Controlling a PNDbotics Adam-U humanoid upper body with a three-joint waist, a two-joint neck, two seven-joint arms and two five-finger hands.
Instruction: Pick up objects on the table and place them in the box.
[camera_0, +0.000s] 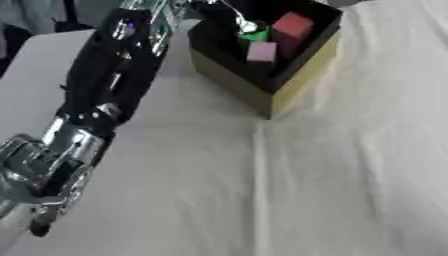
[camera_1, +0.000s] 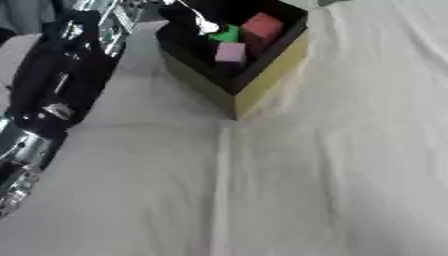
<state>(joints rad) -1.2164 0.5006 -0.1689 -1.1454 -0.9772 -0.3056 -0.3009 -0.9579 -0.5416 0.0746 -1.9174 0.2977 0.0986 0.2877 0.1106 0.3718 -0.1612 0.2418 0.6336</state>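
An open box (camera_0: 302, 75) with tan outer walls and a black inside stands at the top centre of the white cloth. Inside it lie a red block (camera_0: 291, 26), a pink block (camera_0: 262, 51) and a green block (camera_0: 255, 36). My left arm (camera_0: 114, 80) runs from the lower left corner up along the left side. My left hand (camera_0: 231, 13) is over the box's far left part, bright against the black inside. Its pale tip lies right next to the green block; whether it touches the block is hidden. My right hand does not show.
A white cloth (camera_0: 350, 175) with a long crease down the middle covers the table in front of and right of the box. It covers the table at the upper left too.
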